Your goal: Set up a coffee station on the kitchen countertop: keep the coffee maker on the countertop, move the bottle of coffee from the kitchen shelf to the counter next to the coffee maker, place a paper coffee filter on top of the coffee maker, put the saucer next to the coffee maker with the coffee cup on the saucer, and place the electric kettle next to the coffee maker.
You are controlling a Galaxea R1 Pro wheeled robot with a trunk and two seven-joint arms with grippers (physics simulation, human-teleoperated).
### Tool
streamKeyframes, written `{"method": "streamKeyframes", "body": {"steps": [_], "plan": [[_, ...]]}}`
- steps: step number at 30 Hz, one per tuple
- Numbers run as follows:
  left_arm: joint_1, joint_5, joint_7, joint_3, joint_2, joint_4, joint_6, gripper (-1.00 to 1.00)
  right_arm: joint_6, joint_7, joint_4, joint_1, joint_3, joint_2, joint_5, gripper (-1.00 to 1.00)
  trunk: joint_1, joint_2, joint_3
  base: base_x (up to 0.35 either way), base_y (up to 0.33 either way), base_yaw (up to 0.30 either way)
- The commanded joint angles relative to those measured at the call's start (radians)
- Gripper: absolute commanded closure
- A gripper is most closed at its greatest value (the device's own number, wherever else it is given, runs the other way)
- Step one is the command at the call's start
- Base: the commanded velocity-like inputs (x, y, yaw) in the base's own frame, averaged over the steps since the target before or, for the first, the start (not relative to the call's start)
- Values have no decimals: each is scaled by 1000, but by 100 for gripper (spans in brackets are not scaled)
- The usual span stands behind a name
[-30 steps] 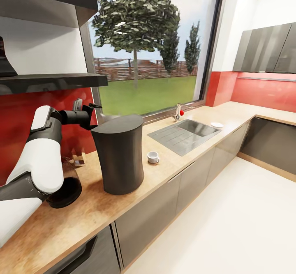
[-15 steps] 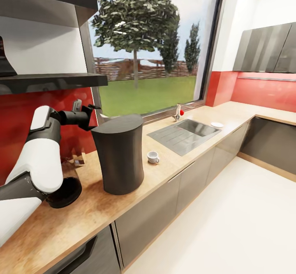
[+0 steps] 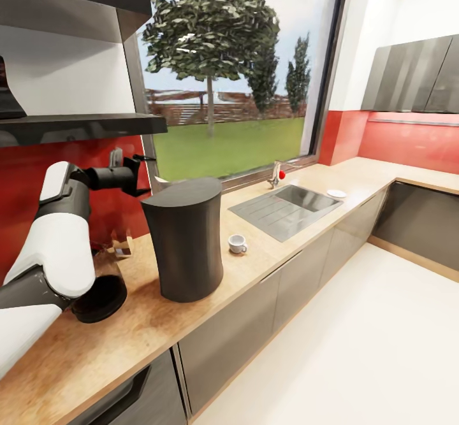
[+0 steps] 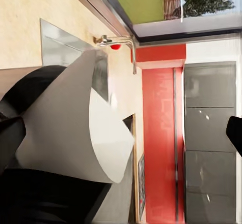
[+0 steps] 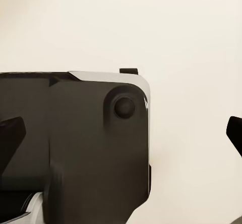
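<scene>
The left arm covers the lower left of the head view and hides most of a dark round vessel (image 3: 102, 297) on the countertop (image 3: 255, 266). Behind it a small brown object (image 3: 121, 246) sits against the red wall, too blurred to name. At the far left edge a dark shape (image 3: 7, 93) on the shelf (image 3: 83, 125) is cut off by the frame.

The left gripper (image 3: 137, 173) is at mid-left, raised below the shelf and just above and left of the tall dark coffee maker (image 3: 185, 246). Its fingers look parted, but I cannot tell from the head view what lies between them. In the left wrist view a curved white sheet, likely the paper filter (image 4: 75, 128), fills the lower left beside the near finger (image 4: 10, 133); the other fingertip (image 4: 236, 131) sits far across at the right edge, so the jaws stand wide.

In the right wrist view both fingertips (image 5: 10, 133) sit at opposite edges, spread wide, with a dark robot part (image 5: 85, 143) between them over pale floor.

The cup (image 3: 238, 243) stands on the countertop right of the coffee maker. The saucer (image 3: 336, 193) lies far off, right of the sink (image 3: 287, 208).
</scene>
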Motion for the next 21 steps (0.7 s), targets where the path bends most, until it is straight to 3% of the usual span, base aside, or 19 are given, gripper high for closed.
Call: {"method": "streamKeyframes", "body": {"steps": [1, 9, 13, 21], "plan": [[-1, 21, 10, 2, 3, 0, 3, -100, -3, 0, 1, -1, -1, 0, 0, -100, 1, -2, -2, 0, 0, 0], [0, 78, 9, -2, 17, -2, 9, -100, -3, 0, 1, -1, -1, 0, 0, -100, 1, -2, -2, 0, 0, 0], [0, 84, 8, -1, 18, -2, 27, -100, -3, 0, 1, -1, -1, 0, 0, -100, 1, -2, -2, 0, 0, 91], [0, 84, 8, -2, 18, -2, 30, -100, -3, 0, 1, -1, -1, 0, 0, -100, 1, -2, -2, -92, 0, 254]]}}
